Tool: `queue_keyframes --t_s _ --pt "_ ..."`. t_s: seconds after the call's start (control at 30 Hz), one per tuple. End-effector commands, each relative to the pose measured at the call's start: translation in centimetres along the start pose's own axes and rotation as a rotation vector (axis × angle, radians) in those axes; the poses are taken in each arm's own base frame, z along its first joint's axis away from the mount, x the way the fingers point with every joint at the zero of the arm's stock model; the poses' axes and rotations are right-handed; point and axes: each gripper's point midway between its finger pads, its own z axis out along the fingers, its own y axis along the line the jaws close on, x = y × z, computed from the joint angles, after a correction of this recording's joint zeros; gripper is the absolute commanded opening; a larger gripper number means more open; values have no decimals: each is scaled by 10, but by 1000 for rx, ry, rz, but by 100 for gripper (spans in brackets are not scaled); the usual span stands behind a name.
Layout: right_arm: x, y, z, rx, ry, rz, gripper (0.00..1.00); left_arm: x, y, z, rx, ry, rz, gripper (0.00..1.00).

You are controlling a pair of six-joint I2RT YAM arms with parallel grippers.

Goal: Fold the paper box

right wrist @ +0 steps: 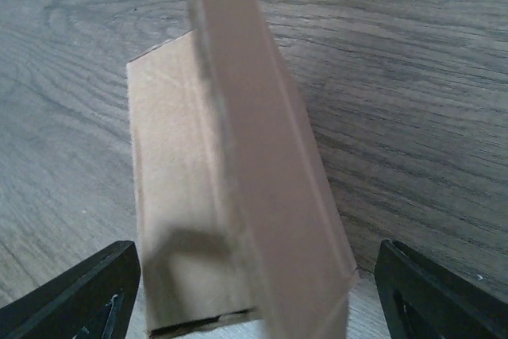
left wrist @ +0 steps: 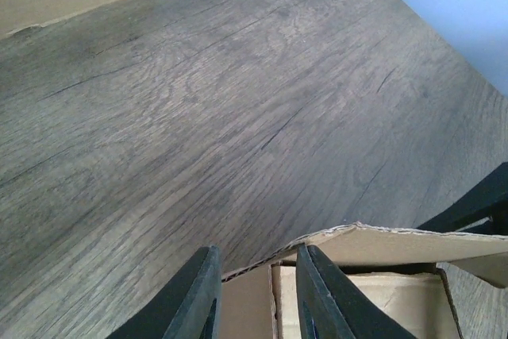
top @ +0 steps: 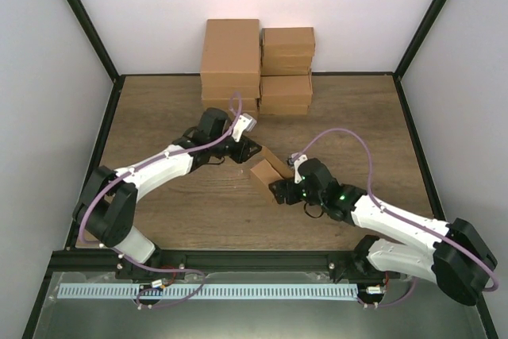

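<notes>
Top external: shows the paper box (top: 266, 171) near the middle of the wooden tabletop (top: 159, 109), caught between the tips of the two arms. Puts the left end effector (top: 248, 148) at its rear-left side and the right end effector (top: 279, 190) at its near-right side, each touching it or just beside it. Shows two stacks of brown cartons (top: 230, 57) at the rear wall, well apart from the box. Left wrist: looks past two dark fingers (left wrist: 194, 299) standing a little apart, either side of an upright cardboard wall of the open box, with a ragged flap running off to the right. Cannot tell whether pinching that wall or only straddling it. Right wrist: frames fingers (right wrist: 79, 299) spread wide at the lower corners, holding nothing. Shows the box lying on the tabletop between them, one flap raised on edge, blurred close to the lens.
</notes>
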Motion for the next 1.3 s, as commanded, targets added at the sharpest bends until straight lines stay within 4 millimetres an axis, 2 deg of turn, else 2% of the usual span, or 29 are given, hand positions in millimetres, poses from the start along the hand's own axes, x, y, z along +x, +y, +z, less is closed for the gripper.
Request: queue_keyframes --t_s 0.0,0.23,0.33,0.4,0.53,0.63,0.87,1.0,1.07,1.13,1.27 --pt "-27 0 -3 10 -70 70 84 1 -4 -3 -19 2 8 29" --pt "-25 -8 -1 31 -60 83 84 3 -8 -5 -33 14 -13 30" --pt "-26 -10 -1 34 -58 81 84 5 -12 -6 -36 20 -7 36" --pt "-27 -12 -2 38 -54 76 84 6 -13 -6 -45 21 3 42" --pt "-28 -14 -3 32 -49 64 84 4 -6 -6 -85 10 6 69" --pt "-27 -14 -4 21 -43 53 84 -2 -4 -6 -93 -13 35 79" --pt "-26 -10 -3 -5 -30 40 85 -7 -11 4 -3 -31 172 84" --pt "-26 -9 -4 -8 -29 39 85 -11 -2 7 20 -42 181 87" --pt "-26 -9 -4 -6 -28 39 85 -14 1 10 32 -35 183 92" --pt "-25 -9 -3 -8 -26 40 86 -10 0 15 92 -6 190 100" --pt "-24 -7 -1 -20 -18 40 85 1 -12 21 289 44 195 100"
